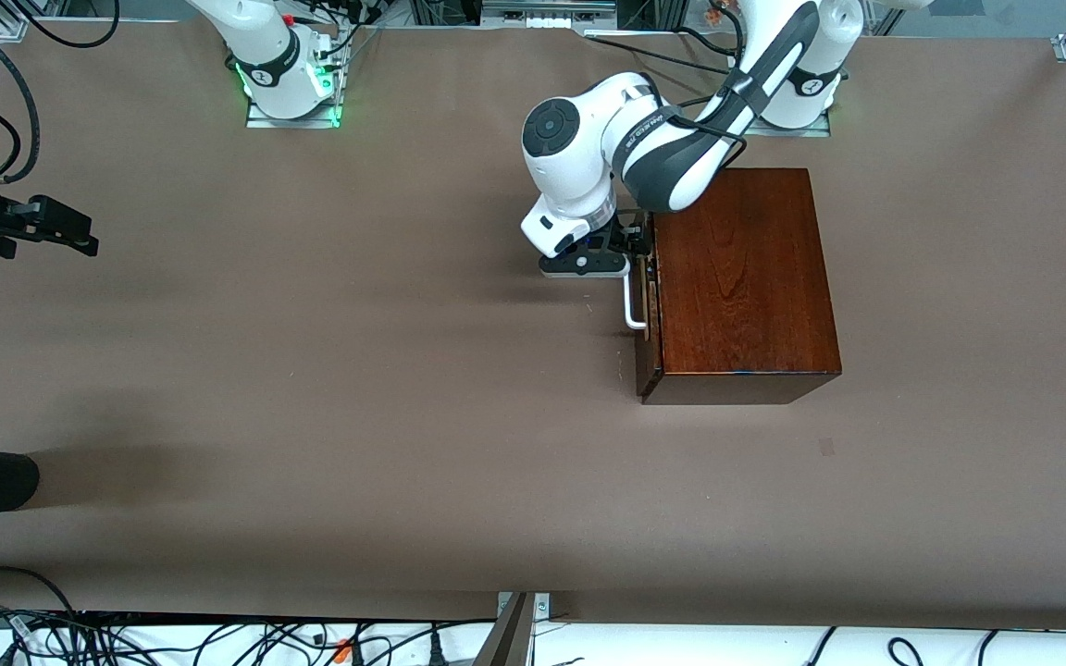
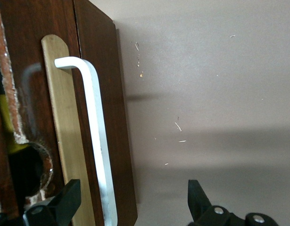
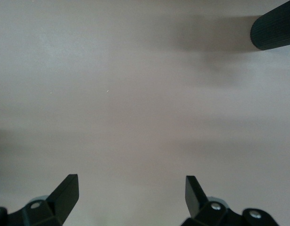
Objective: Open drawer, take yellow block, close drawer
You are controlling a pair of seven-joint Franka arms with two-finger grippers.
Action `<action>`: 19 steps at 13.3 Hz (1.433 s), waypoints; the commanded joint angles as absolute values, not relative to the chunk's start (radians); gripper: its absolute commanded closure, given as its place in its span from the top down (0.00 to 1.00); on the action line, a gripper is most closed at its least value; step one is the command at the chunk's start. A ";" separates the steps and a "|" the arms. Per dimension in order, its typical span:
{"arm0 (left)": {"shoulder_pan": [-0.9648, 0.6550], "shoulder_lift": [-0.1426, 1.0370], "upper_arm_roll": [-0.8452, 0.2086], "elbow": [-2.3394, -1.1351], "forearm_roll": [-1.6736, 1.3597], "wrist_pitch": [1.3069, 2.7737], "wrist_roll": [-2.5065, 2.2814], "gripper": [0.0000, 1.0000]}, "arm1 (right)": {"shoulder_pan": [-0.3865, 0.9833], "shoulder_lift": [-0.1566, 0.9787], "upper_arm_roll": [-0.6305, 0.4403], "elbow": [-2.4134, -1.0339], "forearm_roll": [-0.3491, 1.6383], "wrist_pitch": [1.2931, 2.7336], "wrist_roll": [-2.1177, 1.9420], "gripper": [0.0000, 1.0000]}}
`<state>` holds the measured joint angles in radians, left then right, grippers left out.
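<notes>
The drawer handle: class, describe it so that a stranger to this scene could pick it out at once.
Find the dark-brown wooden box at the left arm's end of the table. On its drawer front sits the handle, a white U-shaped bar on a pale strip. The open left gripper straddles it.

Nothing legible shows anywhere: the left arm [image 1: 672,157] carries a dark band with small lettering (too fine to make out).

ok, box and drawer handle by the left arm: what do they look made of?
Box: looks like wood, glossy dark reddish-brown, with visible grain and sheen. Drawer handle: smooth white U-shaped bar, possibly painted metal or plastic; the views don't settle which.
</notes>
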<state>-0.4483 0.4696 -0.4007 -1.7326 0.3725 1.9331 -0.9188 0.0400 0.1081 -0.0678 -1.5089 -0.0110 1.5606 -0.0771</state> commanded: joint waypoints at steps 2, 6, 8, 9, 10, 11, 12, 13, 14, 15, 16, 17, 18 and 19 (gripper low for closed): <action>-0.453 0.477 -0.393 -1.746 0.400 1.968 -0.937 1.00 | 0.029 0.101 -0.057 -1.509 -0.017 1.562 -0.072 1.00; -0.456 0.494 -0.391 -1.750 0.408 1.982 -0.951 1.00 | 0.031 0.101 -0.055 -1.509 -0.017 1.562 -0.072 1.00; -0.454 0.505 -0.394 -1.752 0.469 1.982 -0.988 1.00 | 0.031 0.101 -0.055 -1.509 -0.017 1.562 -0.072 1.00; -0.459 0.509 -0.394 -1.750 0.469 1.983 -1.000 1.00 | 0.031 0.101 -0.055 -1.509 -0.017 1.562 -0.071 1.00; -0.459 0.511 -0.394 -1.752 0.469 1.988 -1.003 1.00 | 0.031 0.101 -0.055 -1.509 -0.017 1.562 -0.072 1.00; -0.459 0.511 -0.396 -1.752 0.471 1.991 -1.008 1.00 | 0.031 0.101 -0.055 -1.509 -0.017 1.560 -0.072 1.00; -0.459 0.517 -0.396 -1.752 0.469 1.999 -1.020 1.00 | 0.031 0.101 -0.057 -1.509 -0.017 1.562 -0.072 1.00; -0.460 0.523 -0.396 -1.752 0.469 2.011 -1.037 1.00 | 0.031 0.101 -0.055 -1.509 -0.017 1.562 -0.072 1.00; -0.460 0.531 -0.397 -1.752 0.469 2.025 -1.048 1.00 | 0.031 0.101 -0.055 -1.509 -0.017 1.560 -0.072 1.00; -0.462 0.532 -0.397 -1.750 0.469 2.032 -1.051 1.00 | 0.031 0.101 -0.057 -1.509 -0.017 1.560 -0.072 1.00; -0.462 0.537 -0.397 -1.749 0.469 2.040 -1.051 1.00 | 0.031 0.101 -0.055 -1.509 -0.017 1.560 -0.072 1.00; -0.462 0.538 -0.399 -1.749 0.468 2.051 -1.054 1.00 | 0.031 0.101 -0.055 -1.509 -0.017 1.560 -0.072 1.00; -0.463 0.538 -0.399 -1.747 0.466 2.059 -1.055 1.00 | 0.031 0.101 -0.055 -1.509 -0.017 1.562 -0.072 1.00; -0.463 0.538 -0.399 -1.747 0.459 2.069 -1.055 1.00 | 0.031 0.101 -0.055 -1.509 -0.017 1.560 -0.072 1.00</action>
<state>-0.4541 0.5261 -0.3956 -1.7475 0.4402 2.0213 -1.0298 0.0401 0.1081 -0.0677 -1.5089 -0.0110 1.5606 -0.0771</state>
